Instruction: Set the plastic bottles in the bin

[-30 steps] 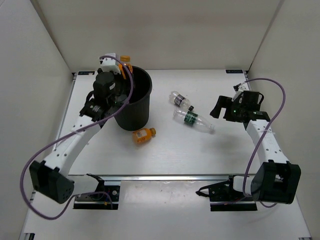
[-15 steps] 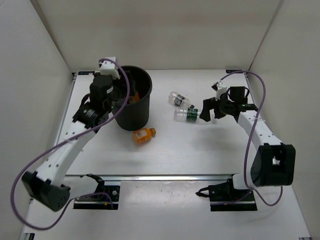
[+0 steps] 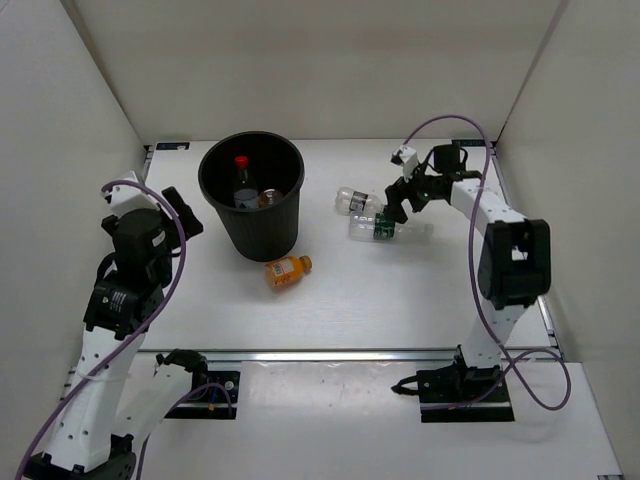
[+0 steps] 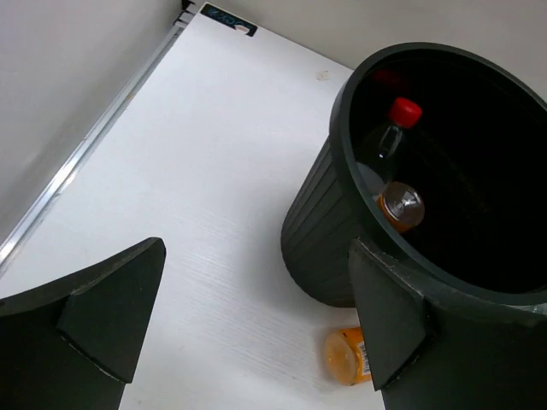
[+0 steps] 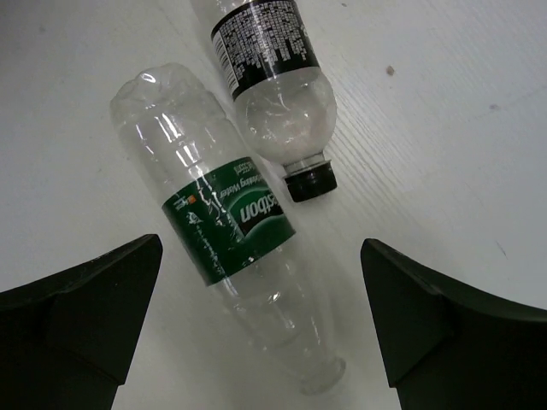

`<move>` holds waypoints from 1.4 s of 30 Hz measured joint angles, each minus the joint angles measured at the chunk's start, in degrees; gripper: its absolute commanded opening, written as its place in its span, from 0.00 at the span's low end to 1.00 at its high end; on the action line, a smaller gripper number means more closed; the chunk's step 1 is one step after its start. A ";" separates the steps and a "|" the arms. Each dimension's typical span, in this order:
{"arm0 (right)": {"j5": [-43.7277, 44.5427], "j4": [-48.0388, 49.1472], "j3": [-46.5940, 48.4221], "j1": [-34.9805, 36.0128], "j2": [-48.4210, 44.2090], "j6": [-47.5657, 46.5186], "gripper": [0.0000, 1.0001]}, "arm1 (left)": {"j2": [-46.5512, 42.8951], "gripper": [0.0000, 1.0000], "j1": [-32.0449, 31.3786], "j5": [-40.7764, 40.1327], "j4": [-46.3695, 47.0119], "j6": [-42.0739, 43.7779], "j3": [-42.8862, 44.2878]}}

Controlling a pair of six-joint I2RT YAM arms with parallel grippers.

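The black bin point(image 3: 212, 192) stands at the back left and holds a red-capped bottle point(image 3: 240, 165) and an orange bottle point(image 3: 268, 198). In the left wrist view the same two, red-capped point(image 4: 402, 115) and orange point(image 4: 400, 205), lie inside the bin's rim point(image 4: 340, 154). Another orange bottle point(image 3: 287, 270) point(image 4: 344, 355) lies on the table in front of the bin. My left gripper point(image 3: 165, 205) point(image 4: 256, 248) hangs open and empty left of the bin. My right gripper point(image 3: 398, 205) point(image 5: 261, 246) is open above the green-labelled bottle point(image 3: 385, 229) point(image 5: 226, 218), beside the black-capped bottle point(image 3: 357, 200) point(image 5: 273, 77).
White walls close the table point(image 3: 330, 300) on the left, back and right. A metal rail point(image 3: 350, 353) runs along the near edge. Purple cables loop off both arms.
My left gripper opened over the bin, dropping an orange bottle in, then pulled back to the left. My right arm swung left to hover over the two clear bottles.
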 measured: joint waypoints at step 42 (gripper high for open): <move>18.12 8.44 -2.75 23.89 -21.20 16.13 0.41 | 0.20 0.99 0.33 -3.30 -1.25 3.37 -0.20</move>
